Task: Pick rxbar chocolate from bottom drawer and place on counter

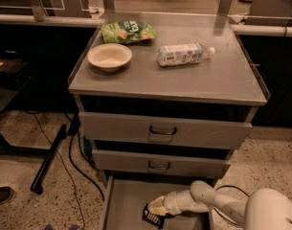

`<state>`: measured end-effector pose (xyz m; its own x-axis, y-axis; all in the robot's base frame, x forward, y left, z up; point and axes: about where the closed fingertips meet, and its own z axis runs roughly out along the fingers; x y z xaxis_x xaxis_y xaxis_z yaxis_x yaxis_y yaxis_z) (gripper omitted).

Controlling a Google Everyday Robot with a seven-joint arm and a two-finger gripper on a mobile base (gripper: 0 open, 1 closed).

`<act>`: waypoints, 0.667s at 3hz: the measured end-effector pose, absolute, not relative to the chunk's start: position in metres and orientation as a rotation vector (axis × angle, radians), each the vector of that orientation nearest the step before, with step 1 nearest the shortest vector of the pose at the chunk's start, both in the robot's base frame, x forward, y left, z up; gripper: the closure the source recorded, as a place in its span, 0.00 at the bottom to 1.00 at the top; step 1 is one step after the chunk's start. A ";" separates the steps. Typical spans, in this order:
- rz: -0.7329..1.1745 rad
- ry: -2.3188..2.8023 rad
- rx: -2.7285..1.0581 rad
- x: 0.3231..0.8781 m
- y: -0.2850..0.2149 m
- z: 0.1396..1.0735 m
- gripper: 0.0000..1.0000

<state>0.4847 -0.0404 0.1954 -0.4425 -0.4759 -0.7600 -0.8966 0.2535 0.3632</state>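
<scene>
Currently at the grasp step: my gripper (156, 207) is down inside the open bottom drawer (124, 199), its tip touching the rxbar chocolate (152, 217). Whether I grip the bar or merely rest on it, I cannot tell, nor whether it is clear of the drawer floor. Next move, in my judgement: lift clear, carry up to the counter (222, 83), near side of the bottle (181, 54).

White arm (210, 201), yellowish tool (154, 209) at tip
</scene>
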 end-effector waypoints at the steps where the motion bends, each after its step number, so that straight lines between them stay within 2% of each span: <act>1: 1.107 2.081 -1.195 0.477 -0.069 0.233 1.00; 2: 1.063 2.112 -1.158 0.462 -0.109 0.303 1.00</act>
<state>0.4616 -0.1092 0.3026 -0.5110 -0.4647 -0.7232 -0.8576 0.3324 0.3924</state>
